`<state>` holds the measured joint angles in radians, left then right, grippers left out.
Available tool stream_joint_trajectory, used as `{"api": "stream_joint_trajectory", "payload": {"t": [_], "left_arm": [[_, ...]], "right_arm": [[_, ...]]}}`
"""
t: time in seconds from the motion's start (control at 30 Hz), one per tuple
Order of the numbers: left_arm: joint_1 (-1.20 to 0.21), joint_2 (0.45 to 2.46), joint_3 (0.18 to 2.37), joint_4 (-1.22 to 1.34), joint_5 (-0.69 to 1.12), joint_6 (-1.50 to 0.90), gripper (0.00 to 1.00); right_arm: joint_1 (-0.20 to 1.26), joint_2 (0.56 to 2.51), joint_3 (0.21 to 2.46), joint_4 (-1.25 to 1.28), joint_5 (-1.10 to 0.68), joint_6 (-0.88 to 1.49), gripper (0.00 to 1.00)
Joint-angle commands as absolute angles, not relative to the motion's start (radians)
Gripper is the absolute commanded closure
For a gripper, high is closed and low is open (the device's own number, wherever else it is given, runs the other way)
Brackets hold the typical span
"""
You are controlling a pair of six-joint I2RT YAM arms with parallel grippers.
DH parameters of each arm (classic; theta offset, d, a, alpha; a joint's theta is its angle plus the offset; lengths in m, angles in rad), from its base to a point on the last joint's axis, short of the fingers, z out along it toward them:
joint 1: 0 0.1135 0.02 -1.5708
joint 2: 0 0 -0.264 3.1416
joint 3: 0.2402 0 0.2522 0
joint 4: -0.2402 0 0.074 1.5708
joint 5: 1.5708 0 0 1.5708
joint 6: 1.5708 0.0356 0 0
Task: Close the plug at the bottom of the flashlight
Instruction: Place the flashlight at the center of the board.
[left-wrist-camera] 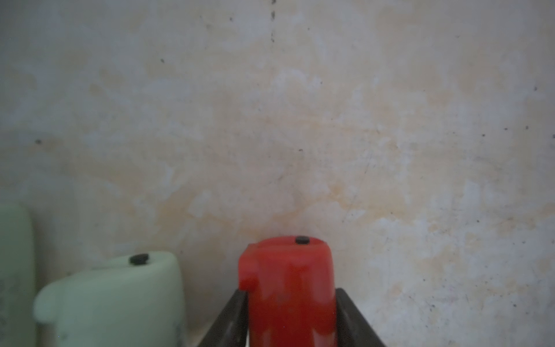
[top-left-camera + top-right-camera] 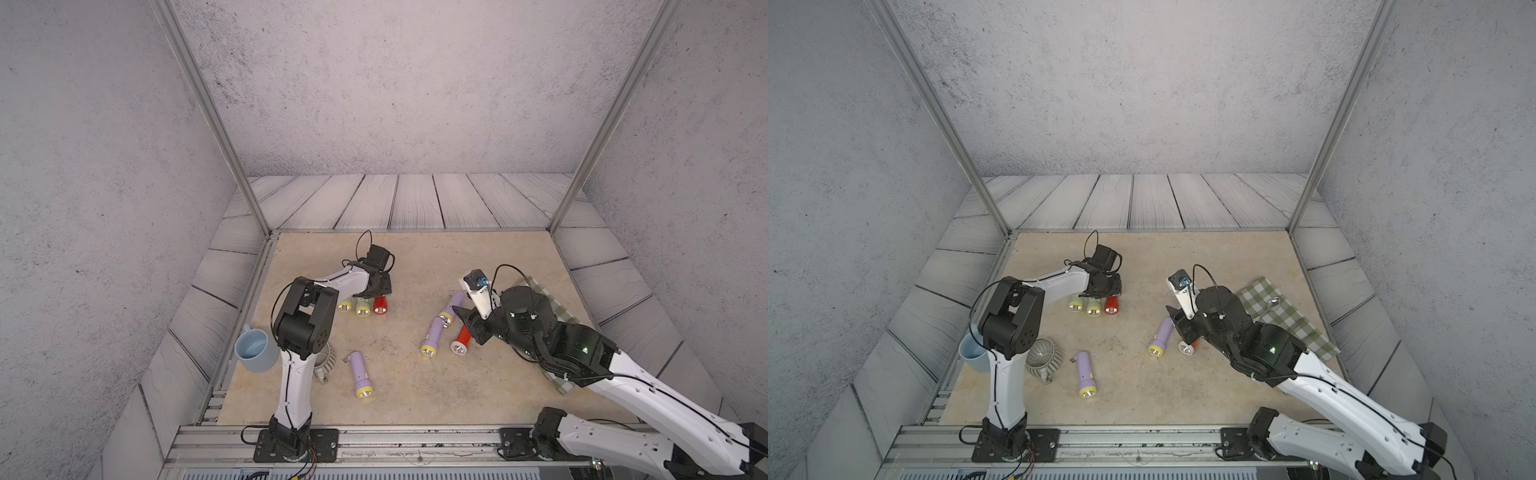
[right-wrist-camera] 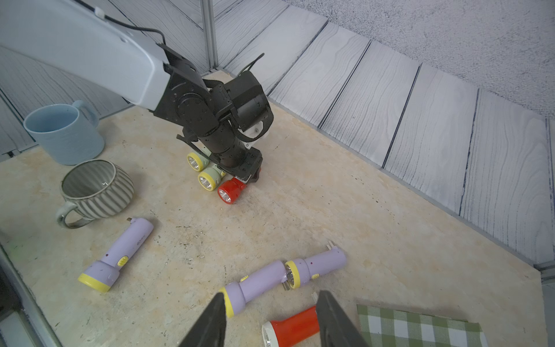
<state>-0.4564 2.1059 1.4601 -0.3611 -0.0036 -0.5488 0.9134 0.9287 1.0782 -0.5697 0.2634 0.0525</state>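
Note:
A red flashlight (image 2: 380, 305) (image 1: 288, 285) lies at the back of the table, last in a row with two pale green flashlights (image 2: 362, 308) (image 1: 114, 294). My left gripper (image 2: 376, 291) (image 1: 291, 291) reaches down over it, its black fingers open on both sides of the red body. The tail end shows flat, with a small black dot and no prongs sticking out. My right gripper (image 3: 272, 294) (image 2: 467, 328) hovers open above a second red flashlight (image 3: 294, 329) whose prongs stick out, holding nothing.
Two purple flashlights (image 3: 255, 284) (image 3: 318, 264) lie end to end beside the right gripper, and a third (image 3: 120, 255) lies nearer the front. A blue mug (image 3: 64, 135) and a ribbed grey mug (image 3: 96, 189) stand at the left. A green checked cloth (image 3: 420, 330) lies at the right.

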Motion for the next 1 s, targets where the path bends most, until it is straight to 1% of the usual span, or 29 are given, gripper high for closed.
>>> {"api": "stream_joint_trajectory", "payload": {"t": [0.0,0.17,0.3,0.47,0.6,0.67,0.77,0.83,0.97], "left_arm": [[-0.448,2.122,1.482,-0.376,-0.008,-0.547,0.47],[-0.446,2.110,1.485,-0.375,-0.008,-0.546,0.43],[-0.446,2.054,1.489,-0.375,0.007,-0.531,0.40],[-0.448,1.933,1.481,-0.389,0.014,-0.505,0.39],[-0.457,1.797,1.422,-0.379,0.024,-0.491,0.38],[-0.483,1.725,1.373,-0.349,0.048,-0.461,0.38],[-0.575,1.640,1.321,-0.343,0.039,-0.375,0.38],[-0.640,1.607,1.284,-0.345,0.063,-0.331,0.38],[-0.730,1.584,1.194,-0.296,0.144,-0.318,0.38]], "right_arm": [[0.906,0.924,1.063,-0.554,0.259,0.067,0.49],[0.901,0.915,1.058,-0.549,0.262,0.069,0.50],[0.898,0.918,1.058,-0.551,0.259,0.070,0.49],[0.897,0.919,1.061,-0.551,0.258,0.072,0.50],[0.897,0.910,1.068,-0.558,0.284,0.072,0.49],[0.896,0.907,1.072,-0.567,0.331,0.074,0.48],[0.883,0.914,1.091,-0.601,0.389,0.083,0.48],[0.869,0.920,1.104,-0.621,0.405,0.095,0.49],[0.830,0.907,1.107,-0.643,0.449,0.124,0.49]]}}
